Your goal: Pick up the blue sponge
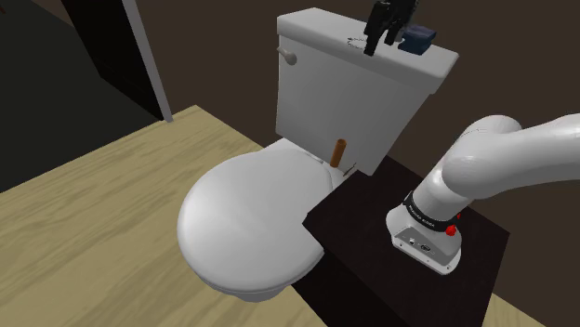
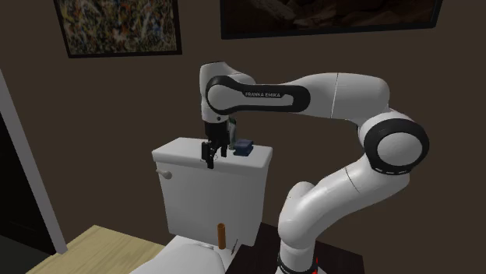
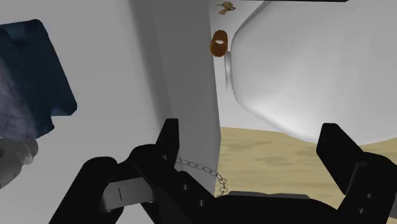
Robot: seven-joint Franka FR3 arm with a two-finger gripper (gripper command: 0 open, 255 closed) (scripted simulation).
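Wrist view: the blue sponge (image 3: 35, 63) is cut off at the frame edge. A grey mottled patch touching it cannot be identified. The claw (image 3: 251, 130) stands wide open, its two black fingers well apart and clasping nothing. Between them show the tank (image 3: 114, 95) edge, the chain, the toilet lid and the floor (image 3: 267, 143) beyond. A thin chain (image 3: 200, 168) lies on the tank lid, partly hidden behind the claw's body.

Shoulder view: the blue sponge (image 1: 416, 39) rests on top of the tank lid (image 1: 316, 32), toward the end of the tank nearest the stand (image 1: 372, 241). Its near side is in plain view, and the claw (image 1: 379, 45) hangs over the lid just beside it. Whether the fingertips touch the lid cannot be told. The chain (image 1: 358, 41) is a faint line on the lid next to the fingertips.

Second exterior view: the claw (image 2: 210, 159) points downward over the tank (image 2: 210, 194), and the blue sponge (image 2: 244, 147) sits on the tank top just beside it, apart from the fingers.

Containers:
- The tank is closed by its lid, so its inside is hidden.
- The toilet lid (image 1: 246, 223) is down in front of the tank, so the bowl is hidden.
- A small brown cylinder (image 1: 338, 151) stands at the foot of the tank's front face. Seen from the wrist, the brown cylinder (image 3: 219, 43) looks hollow at its end. What it is cannot be told.
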